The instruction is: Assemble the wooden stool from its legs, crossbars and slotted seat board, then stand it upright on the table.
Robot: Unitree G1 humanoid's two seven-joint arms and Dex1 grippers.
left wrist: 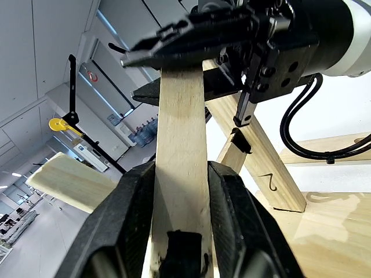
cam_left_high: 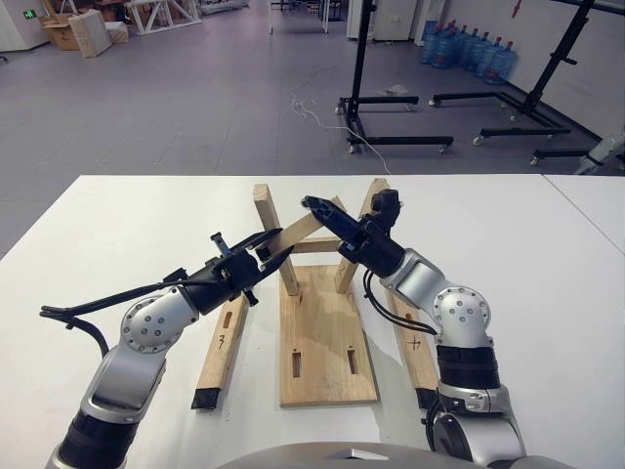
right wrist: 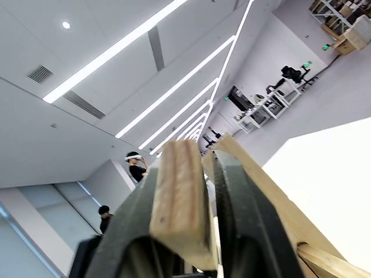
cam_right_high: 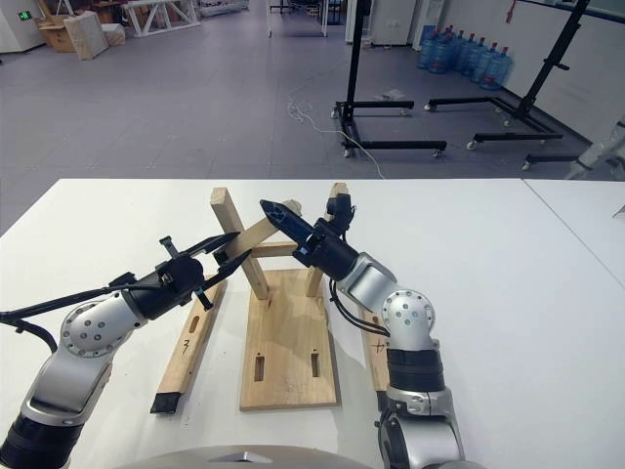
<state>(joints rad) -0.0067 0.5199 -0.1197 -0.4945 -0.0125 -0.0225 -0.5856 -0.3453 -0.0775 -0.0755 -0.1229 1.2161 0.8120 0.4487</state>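
Above the slotted seat board (cam_left_high: 327,352), the crossbar (cam_left_high: 301,231), judged stiff and light, is clamped near its ends by the left pincer (cam_left_high: 276,244) and right pincer (cam_left_high: 314,206).

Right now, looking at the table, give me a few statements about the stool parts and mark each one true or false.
1. The left end effector and right end effector both grip one pale wooden crossbar. True.
2. The slotted wooden seat board stands on its edge. False: it lies flat on the white table.
3. A left wooden leg and a right wooden leg lie beside the board. True.
4. The blue water bottles sit on the table. False: they stand on the floor behind.
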